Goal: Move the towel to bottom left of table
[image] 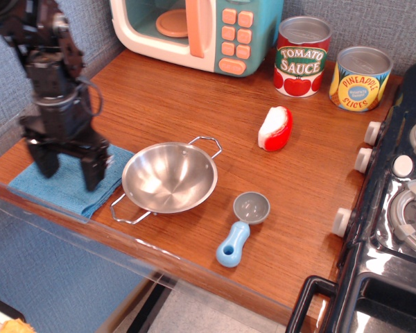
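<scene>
Towel [66, 189] lies flat at front-left corner of table [194, 111], just left of bowl [169, 177] & right under gripper [67, 168], whose jaws stand apart w/ tips down on cloth, nothing lifted, so only way off is straight up.

The flat folded blue cloth towel [69, 189] lay at the brown wooden counter's [194, 111] front-left corner, just left of the round steel bowl [169, 177].
</scene>
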Tool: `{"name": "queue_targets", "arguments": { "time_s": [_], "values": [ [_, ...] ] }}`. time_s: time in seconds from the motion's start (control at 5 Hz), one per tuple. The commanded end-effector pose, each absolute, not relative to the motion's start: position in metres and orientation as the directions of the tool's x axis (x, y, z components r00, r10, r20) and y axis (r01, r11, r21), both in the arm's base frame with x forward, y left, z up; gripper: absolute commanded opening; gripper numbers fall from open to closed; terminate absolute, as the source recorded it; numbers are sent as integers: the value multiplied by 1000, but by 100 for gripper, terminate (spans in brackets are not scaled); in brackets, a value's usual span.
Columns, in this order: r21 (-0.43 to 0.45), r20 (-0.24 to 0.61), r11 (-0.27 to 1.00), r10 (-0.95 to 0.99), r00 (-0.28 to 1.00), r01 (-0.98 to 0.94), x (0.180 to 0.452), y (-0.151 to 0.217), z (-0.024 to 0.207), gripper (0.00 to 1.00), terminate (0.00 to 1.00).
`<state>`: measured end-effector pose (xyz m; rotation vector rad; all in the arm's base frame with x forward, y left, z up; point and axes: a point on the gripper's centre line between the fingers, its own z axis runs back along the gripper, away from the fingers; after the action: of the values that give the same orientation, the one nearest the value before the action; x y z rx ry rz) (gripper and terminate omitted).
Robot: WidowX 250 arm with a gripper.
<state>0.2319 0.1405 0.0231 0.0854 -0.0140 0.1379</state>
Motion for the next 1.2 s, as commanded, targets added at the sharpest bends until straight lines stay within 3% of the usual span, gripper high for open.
{"name": "queue_targets", "arguments": {
  "time_s": [0.0,0.2,0.4,0.6,1.0],
  "values": [
    [92,142,986,123,982,-137,244,145,53,100,0],
    [64,200,992,98,975,-113,252,136,91,100,0],
    [35,207,997,66,976,-75,252,128,126,100,0],
    [28,194,999,30,981,-36,255,122,137,100,0],
    [76,177,997,-4,984,-9,262,118,133,100,0]
  ]
}}
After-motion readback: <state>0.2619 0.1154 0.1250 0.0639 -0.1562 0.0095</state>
